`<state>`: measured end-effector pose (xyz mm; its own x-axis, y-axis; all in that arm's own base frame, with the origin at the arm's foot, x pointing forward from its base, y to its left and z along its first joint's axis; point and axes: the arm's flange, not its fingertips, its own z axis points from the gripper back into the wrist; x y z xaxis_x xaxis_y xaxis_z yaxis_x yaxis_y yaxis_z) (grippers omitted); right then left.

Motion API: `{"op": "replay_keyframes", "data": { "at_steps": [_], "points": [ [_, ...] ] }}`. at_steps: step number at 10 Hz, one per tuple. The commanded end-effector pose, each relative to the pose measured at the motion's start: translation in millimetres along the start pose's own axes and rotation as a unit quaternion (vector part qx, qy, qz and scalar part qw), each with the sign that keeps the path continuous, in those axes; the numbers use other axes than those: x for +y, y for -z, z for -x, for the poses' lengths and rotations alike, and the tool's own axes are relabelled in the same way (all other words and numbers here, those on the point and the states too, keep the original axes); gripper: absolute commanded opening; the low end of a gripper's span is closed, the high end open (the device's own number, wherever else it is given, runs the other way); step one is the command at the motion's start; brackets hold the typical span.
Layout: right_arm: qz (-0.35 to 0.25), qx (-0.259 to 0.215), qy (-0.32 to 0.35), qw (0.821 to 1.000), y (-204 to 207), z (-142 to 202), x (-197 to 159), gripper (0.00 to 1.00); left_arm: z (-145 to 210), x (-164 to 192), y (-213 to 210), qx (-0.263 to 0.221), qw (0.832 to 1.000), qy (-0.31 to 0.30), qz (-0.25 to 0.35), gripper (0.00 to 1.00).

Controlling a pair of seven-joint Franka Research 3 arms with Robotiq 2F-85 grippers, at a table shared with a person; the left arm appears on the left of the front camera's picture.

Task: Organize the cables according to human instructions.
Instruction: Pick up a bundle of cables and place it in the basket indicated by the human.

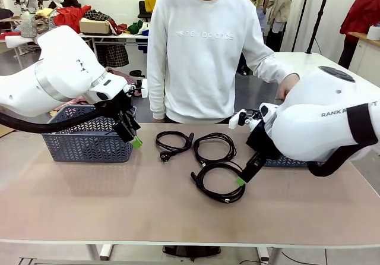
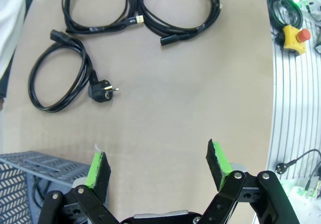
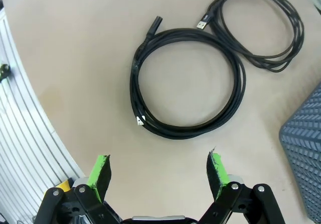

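Three cables (image 1: pixel 165 156) in the middle of the counter (image 1: pixel 89 205), nothing held.
They lie between two baskets (image 1: pixel 89 146), far from every edge, with bare room in front. The left fingers (image 2: pixel 98 170) and right fingers (image 3: pixel 99 171) are spread wide and hold nothing. The person's shirt (image 1: pixel 202 69) reads "new balance".
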<state>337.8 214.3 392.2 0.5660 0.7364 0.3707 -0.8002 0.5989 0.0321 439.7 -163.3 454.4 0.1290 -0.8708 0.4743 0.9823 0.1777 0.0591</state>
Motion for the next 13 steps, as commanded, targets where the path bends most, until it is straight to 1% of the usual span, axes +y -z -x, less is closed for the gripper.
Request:
{"op": "replay_keyframes", "data": {
  "at_steps": [1,2,7,10,13],
  "points": [
    [0.017,0.009,0.012,1.0,-5,-10,-3,1.0,0,1,-1,0.0,1.0,-0.001,0.001,1.0],
    [0.0,0.0,0.0,1.0,0,0,0,1.0,0,1,-1,0.0,1.0,-0.001,0.001,1.0],
    [0.002,0.003,0.0,1.0,0,-2,-1,1.0,0,1,-1,0.0,1.0,-0.001,0.001,1.0],
    [-0.013,0.04,0.006,0.999,11,-32,4,1.0,0,1,-1,0.0,1.0,-0.001,0.001,1.0],
    [-0.019,0.058,-0.006,0.998,30,-65,15,1.0,0,1,-1,0.0,1.0,-0.001,0.001,1.0]
  ]
}}
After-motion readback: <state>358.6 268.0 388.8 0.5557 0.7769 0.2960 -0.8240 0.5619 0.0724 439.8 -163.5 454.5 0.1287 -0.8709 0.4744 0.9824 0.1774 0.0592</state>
